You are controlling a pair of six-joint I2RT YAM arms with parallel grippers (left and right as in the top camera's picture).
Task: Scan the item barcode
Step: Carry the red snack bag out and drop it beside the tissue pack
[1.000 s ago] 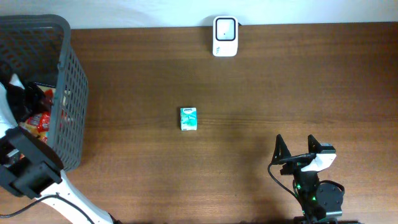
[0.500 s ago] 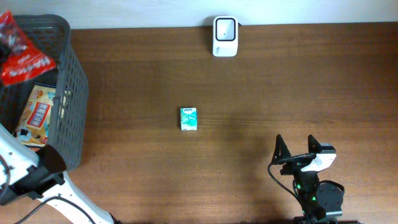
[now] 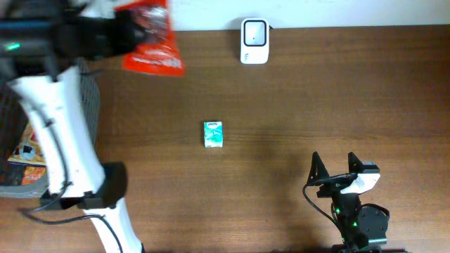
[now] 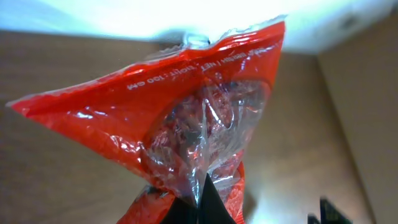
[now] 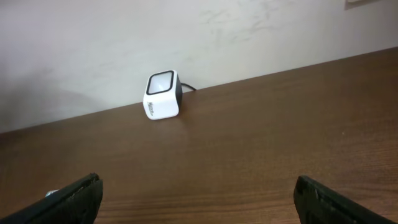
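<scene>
Your left gripper (image 4: 198, 206) is pressed together on the lower edge of the red plastic snack bag with a clear window (image 4: 186, 118), pinching it. The bag hangs in the air, lifted off the brown wooden table (image 3: 316, 98). In the left wrist view the bag's long axis runs straight away from the gripper. The sealed edge is farthest out, the printed white text reads upside down, and the clear window faces the camera.

From overhead, the bag (image 3: 149, 41) sits near the table's back left corner. It is beside the dark grey mesh basket (image 3: 93, 105) rather than over it. Its free end points to your right, toward the white box-shaped scanner (image 3: 254, 41). The bag is well apart from that scanner and blurred, so you cannot read its exact tilt there.

The scanner stands at the back edge of the table against the wall, and the right wrist view shows its window angled upward (image 5: 163, 95). A small teal carton (image 3: 213, 133) lies near the middle of the table, its long axis running front to back.

Your right gripper (image 3: 336, 167) is low at the front right. Its jaws are spread wide and hold nothing.
</scene>
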